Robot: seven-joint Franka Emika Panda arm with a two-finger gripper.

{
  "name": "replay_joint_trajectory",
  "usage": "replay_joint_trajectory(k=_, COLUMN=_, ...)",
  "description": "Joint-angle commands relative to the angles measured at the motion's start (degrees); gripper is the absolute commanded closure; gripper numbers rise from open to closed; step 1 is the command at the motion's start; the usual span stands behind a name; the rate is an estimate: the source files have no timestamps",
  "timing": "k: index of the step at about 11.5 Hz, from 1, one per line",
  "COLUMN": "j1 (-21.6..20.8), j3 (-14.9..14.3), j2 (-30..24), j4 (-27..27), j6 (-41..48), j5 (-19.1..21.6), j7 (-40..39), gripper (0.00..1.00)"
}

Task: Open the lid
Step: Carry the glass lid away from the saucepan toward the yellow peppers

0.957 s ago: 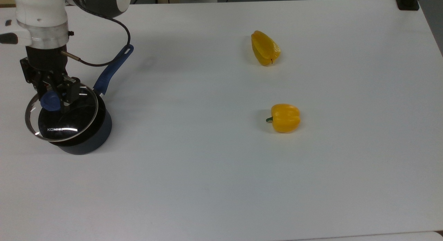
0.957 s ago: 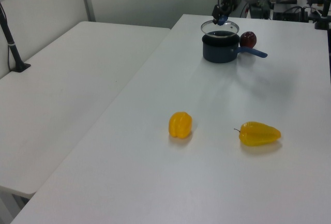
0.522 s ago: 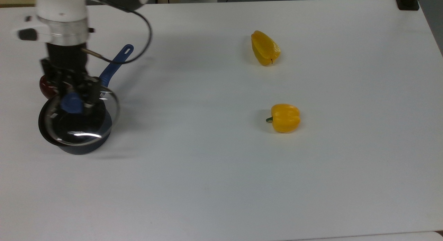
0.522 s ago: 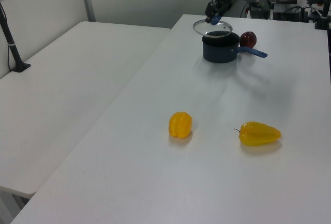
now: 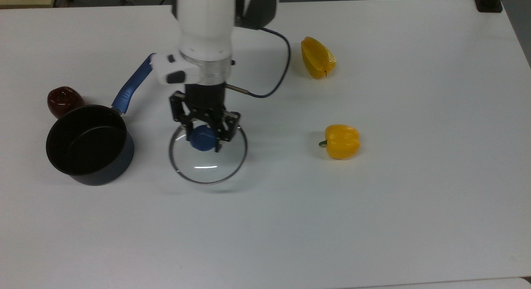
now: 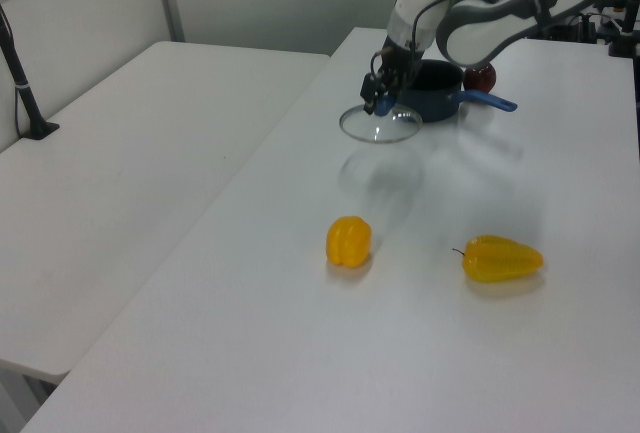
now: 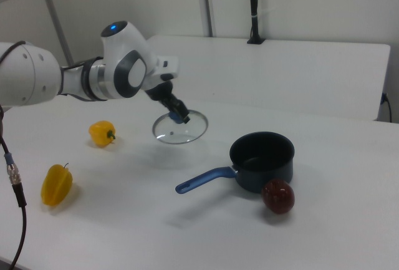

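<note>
Glass lid (image 5: pixel 207 160) hangs above the table (image 5: pixel 373 218), our pincer (image 5: pixel 204 136) clamped on its blue knob (image 5: pixel 201 138), leaving the saucepan (image 5: pixel 87 143) uncovered.

Top view steeply overhead; left and right views oblique, seemingly opposite ends of table (image 5: pixel 373 239).

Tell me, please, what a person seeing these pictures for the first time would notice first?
First, the gripper holding the glass lid by its blue knob, in the air above the white table. The dark saucepan stands open at the top view's left, a dark red fruit behind it. Two yellow peppers lie at the top view's right.
</note>
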State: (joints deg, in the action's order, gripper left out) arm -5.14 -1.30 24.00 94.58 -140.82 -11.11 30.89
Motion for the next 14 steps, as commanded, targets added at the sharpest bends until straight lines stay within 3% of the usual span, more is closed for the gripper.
replay_joint_trajectory(k=1, j1=-3.6, j3=-0.7, j2=1.8, j4=0.9, j6=-0.2, j5=-1.2, j7=1.8, gripper=0.55)
replay_joint_trajectory(k=8, j1=-6.0, j3=-0.8, j2=6.1, j4=1.0, j6=-6.7, j5=-1.4, j7=1.7, gripper=0.54)
replay_joint_trajectory(k=12, j1=-6.2, j3=-0.8, j2=7.2, j4=1.0, j6=-7.3, j5=-2.8, j7=1.6, gripper=0.41)
replay_joint_trajectory(k=13, j1=-6.3, j3=-0.8, j2=7.2, j4=1.0, j6=-7.1, j5=-2.8, j7=1.6, gripper=0.15)
replay_joint_trajectory(k=14, j1=-6.3, j3=-0.8, j2=7.0, j4=1.0, j6=-6.8, j5=-2.8, j7=1.7, gripper=0.0)
